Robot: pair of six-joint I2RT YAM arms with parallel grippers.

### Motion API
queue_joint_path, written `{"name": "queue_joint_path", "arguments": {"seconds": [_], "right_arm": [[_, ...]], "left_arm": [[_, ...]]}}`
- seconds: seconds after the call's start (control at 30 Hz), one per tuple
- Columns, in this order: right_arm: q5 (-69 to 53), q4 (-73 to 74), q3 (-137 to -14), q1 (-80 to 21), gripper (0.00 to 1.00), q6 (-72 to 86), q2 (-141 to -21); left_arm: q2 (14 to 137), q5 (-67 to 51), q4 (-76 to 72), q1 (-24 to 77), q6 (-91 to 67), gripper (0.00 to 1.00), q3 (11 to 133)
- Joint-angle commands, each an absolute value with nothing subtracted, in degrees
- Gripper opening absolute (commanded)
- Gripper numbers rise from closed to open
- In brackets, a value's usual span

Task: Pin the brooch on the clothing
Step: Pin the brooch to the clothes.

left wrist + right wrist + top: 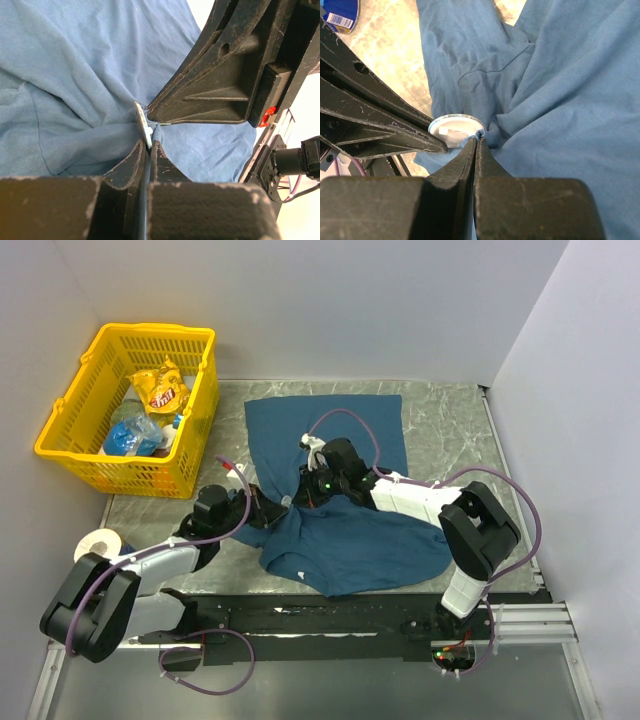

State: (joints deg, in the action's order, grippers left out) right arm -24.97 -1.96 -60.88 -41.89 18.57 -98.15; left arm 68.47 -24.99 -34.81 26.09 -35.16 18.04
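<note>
While both arms are reaching in over the counter [450,430] in the top view, the left arm is stretching low from the near left corner. The right arm is folding back from the near right. The left gripper [272,510] and the right gripper [308,490] are meeting tip to tip at a bunched ridge in the middle of the clothing [370,540]. The brooch is hiding between them here. A yellow basket [150,332] is sitting at the far left.

In the left wrist view, the left gripper [148,145] is closing almost fully, clamping the lower edge of the brooch [142,117]. The disc is standing edge-on against a pulled-up fold of the clothing [75,75]. One finger [215,85] of the right gripper is pressing in from the right, its tip just beside the disc.

In the right wrist view, the right gripper [477,140] is pinching shut on a small tuft of the clothing [560,100], touching the brooch [454,129]. The left gripper's fingers [380,125] are converging on the disc from the left.
</note>
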Motion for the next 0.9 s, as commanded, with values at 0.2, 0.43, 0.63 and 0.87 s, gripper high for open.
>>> {"name": "queue_joint_path", "arguments": {"seconds": [0.2, 0.43, 0.63, 0.87], "right_arm": [[-22.06, -6.5, -63.98, -43.5, 0.0, 18.28, -96.94], [-21.88, -6.5, -64.51, -44.47, 0.0, 17.93, -96.86], [-21.62, -5.1, -64.51, -44.65, 0.2, 16.79, -95.54], [-20.66, -2.29, -65.21, -44.47, 0.45, 14.42, -93.78]], "left_arm": [[67.85, -34.28, -43.86, 30.76, -37.79, 0.01, 24.17], [69.17, -32.09, -39.29, 33.48, -34.72, 0.01, 27.77], [69.7, -30.33, -38.15, 34.45, -33.58, 0.01, 27.86], [69.52, -28.92, -38.67, 34.45, -33.05, 0.01, 25.75]]}}
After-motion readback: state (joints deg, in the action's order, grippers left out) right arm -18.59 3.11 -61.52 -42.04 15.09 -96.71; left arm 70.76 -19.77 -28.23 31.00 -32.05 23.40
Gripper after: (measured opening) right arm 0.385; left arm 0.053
